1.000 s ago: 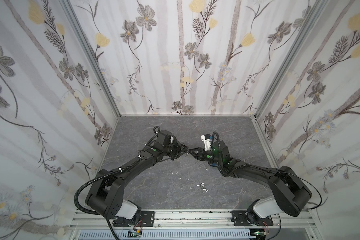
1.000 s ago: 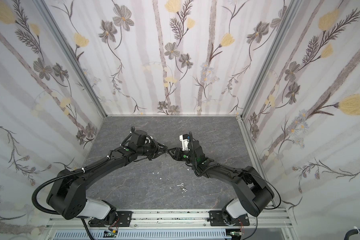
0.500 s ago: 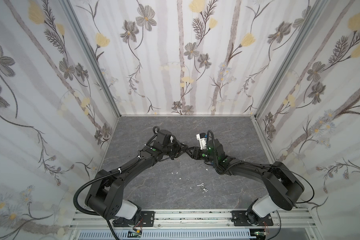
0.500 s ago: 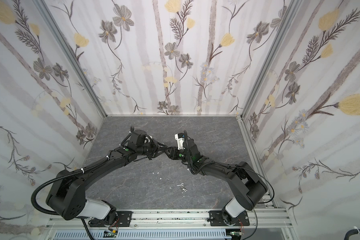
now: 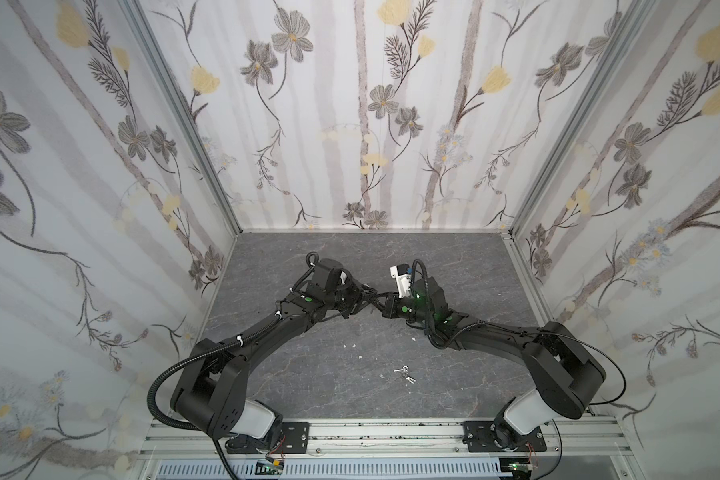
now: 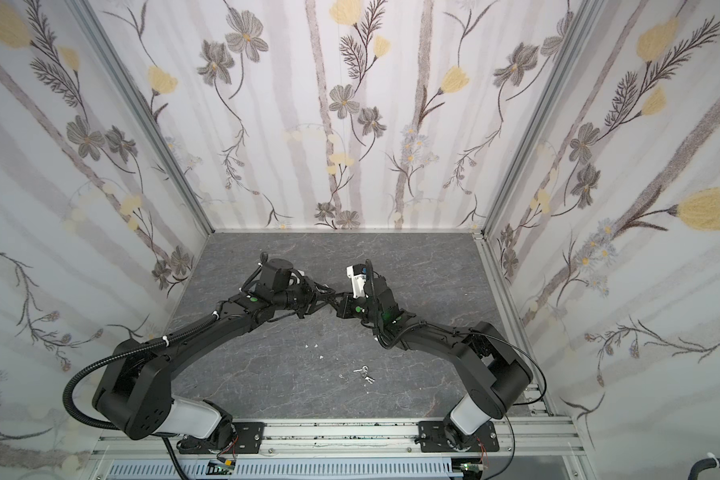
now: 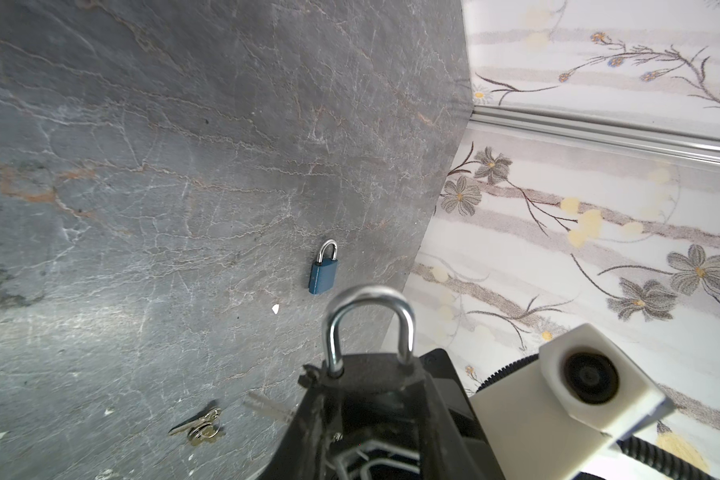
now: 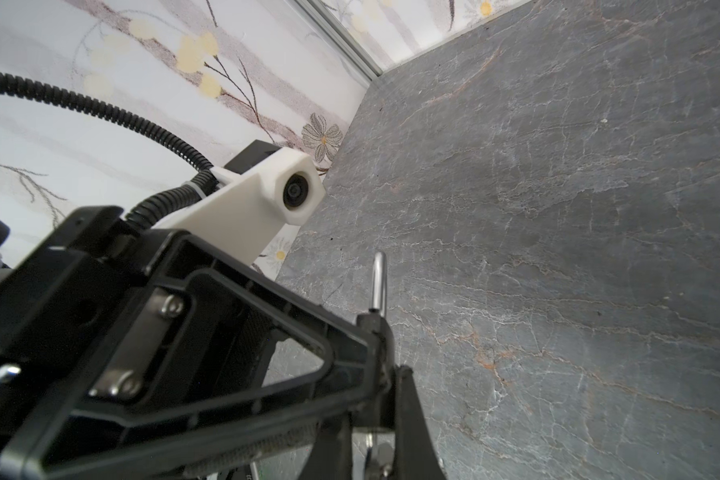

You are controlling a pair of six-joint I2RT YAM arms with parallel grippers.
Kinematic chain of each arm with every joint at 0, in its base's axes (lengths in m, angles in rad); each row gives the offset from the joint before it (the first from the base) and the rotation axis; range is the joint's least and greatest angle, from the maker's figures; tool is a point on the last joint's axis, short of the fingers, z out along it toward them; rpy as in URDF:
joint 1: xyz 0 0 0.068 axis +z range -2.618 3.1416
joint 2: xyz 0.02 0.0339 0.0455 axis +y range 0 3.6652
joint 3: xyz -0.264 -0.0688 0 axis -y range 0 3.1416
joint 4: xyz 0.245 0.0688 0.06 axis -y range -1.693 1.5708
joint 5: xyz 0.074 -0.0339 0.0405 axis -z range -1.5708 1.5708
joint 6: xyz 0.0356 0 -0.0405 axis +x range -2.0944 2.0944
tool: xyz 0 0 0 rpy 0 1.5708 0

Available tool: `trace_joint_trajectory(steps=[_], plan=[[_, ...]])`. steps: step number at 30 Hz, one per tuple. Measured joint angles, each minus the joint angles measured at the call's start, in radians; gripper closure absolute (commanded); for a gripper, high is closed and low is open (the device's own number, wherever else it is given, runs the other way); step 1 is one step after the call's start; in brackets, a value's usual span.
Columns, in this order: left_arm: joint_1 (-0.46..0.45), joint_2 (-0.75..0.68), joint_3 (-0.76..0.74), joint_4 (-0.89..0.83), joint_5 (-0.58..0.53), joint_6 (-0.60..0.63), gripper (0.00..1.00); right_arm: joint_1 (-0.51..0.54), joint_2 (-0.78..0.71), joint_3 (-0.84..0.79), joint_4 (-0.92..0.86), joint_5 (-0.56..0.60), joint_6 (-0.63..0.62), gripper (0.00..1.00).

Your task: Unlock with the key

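My left gripper (image 7: 366, 386) is shut on a black padlock whose silver shackle (image 7: 370, 299) sticks out beyond the fingers. In both top views the left gripper (image 5: 366, 296) and the right gripper (image 5: 385, 306) meet tip to tip above the middle of the floor, and the padlock is hidden between them. In the right wrist view the shackle (image 8: 378, 282) stands edge-on just past my right gripper (image 8: 373, 399), whose fingers are closed on the padlock's body.
A blue padlock (image 7: 323, 274) lies on the grey slate floor (image 5: 350, 257) a little right of the middle, beneath the right arm. A loose bunch of keys (image 5: 404, 373) (image 7: 200, 428) lies toward the front, with white specks (image 5: 350, 345) nearby. Flowered walls close three sides.
The right gripper has moved left up to the left gripper's padlock and closed its jaws. The left arm has hardly moved.
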Motion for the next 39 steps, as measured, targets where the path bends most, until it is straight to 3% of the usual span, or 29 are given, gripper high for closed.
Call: trace_joint_trajectory(steps=[1, 4, 7, 15, 23, 30, 39], plan=[[0.0, 0.0, -0.001, 0.0, 0.005, -0.001, 0.49, -0.001, 0.0, 0.0, -0.003, 0.001, 0.002, 1.0], [0.002, -0.002, -0.002, -0.002, 0.031, 0.001, 0.38, -0.015, -0.005, -0.016, 0.0, 0.036, 0.0, 1.0], [0.018, -0.008, -0.003, -0.014, 0.043, 0.026, 0.35, -0.027, -0.019, -0.039, -0.007, 0.038, -0.004, 1.0], [0.092, -0.079, 0.018, -0.118, 0.069, 0.169, 0.36, -0.066, -0.065, -0.104, 0.005, -0.066, -0.048, 1.0], [0.161, -0.118, 0.093, -0.341, 0.115, 0.435, 0.39, -0.107, -0.089, -0.115, -0.022, -0.214, -0.1, 1.0], [0.166, -0.12, 0.124, -0.488, 0.138, 0.645, 0.39, -0.119, -0.089, -0.106, -0.028, -0.333, -0.127, 1.0], [0.146, -0.12, 0.13, -0.521, 0.186, 0.761, 0.38, -0.116, -0.061, -0.071, -0.038, -0.45, -0.154, 1.0]])
